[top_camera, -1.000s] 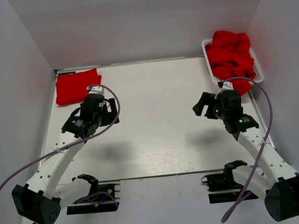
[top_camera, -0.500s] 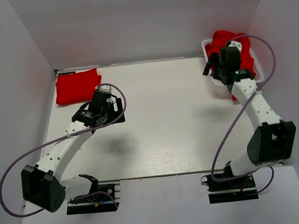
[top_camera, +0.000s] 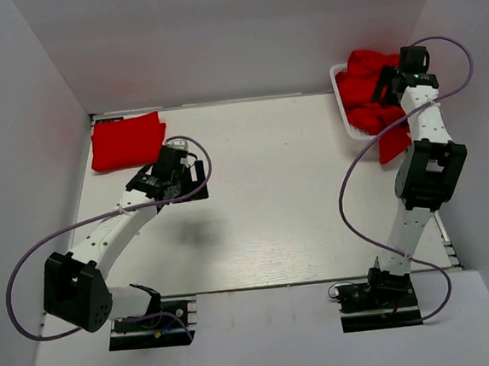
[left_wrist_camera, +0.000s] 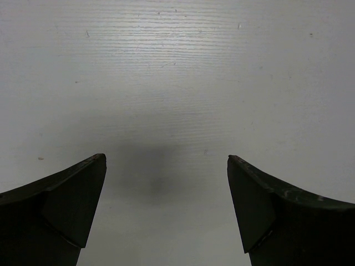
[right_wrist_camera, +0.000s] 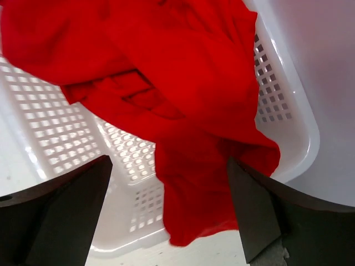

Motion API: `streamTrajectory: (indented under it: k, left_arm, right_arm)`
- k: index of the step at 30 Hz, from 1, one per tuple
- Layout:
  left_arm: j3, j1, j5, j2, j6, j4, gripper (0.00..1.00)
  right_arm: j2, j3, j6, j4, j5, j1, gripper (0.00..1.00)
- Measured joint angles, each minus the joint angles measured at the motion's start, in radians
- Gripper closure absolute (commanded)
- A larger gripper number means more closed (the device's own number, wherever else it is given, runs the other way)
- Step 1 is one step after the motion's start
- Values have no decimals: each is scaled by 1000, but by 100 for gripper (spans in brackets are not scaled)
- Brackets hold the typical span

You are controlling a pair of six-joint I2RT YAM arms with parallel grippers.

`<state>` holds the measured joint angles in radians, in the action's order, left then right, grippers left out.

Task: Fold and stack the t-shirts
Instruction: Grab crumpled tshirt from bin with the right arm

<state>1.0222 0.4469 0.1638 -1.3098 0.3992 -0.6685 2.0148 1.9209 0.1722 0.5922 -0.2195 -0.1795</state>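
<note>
Bright, even overhead light fills my feeds; soft shadows pool on the tabletop (top_camera: 267, 147), mild glare near its front edge.

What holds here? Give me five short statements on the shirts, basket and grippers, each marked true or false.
1. A folded shirt lies at the table's far left corner. True.
2. The basket is empty. False: crumpled red shirts fill it, and one hangs over the rim.
3. The right gripper hangs over the basket with its jaws open. True.
4. The left gripper holds a shirt. False: it is open over bare table, holding nothing.
5. The folded shirt lies right beside the basket. False: they sit at opposite far corners.
</note>
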Motion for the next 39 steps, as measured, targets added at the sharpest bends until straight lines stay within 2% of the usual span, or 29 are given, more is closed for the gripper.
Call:
streamTrajectory:
  k: [14,16,17,19,22,23,39]
  left_arm:
    - [2,0,1,-66,-10,12,0]
    - [2,0,1,-72,-10,13,0]
    - [2,0,3,-73,-10,13,0]
    - [2,0,5,-75,-10,14,0]
    - [8,0,5,-80,-10,15,0]
    - [10,0,6,-82,-10,16,0]
    - [13,0,20,-92,-10,18,0]
  right_arm:
    - [96,8,-92,16,74,-64,10]
    - [96,-1,-94,6,77,-64,14]
    - [96,-6,-95,3,78,-64,21]
    - [99,-16,-98,3,84,-63,28]
    - [106,-21,-103,3,87,-64,58]
    - [107,-21,-104,3,88,-64,100]
    - [24,-106,-74,-77,138,-64,100]
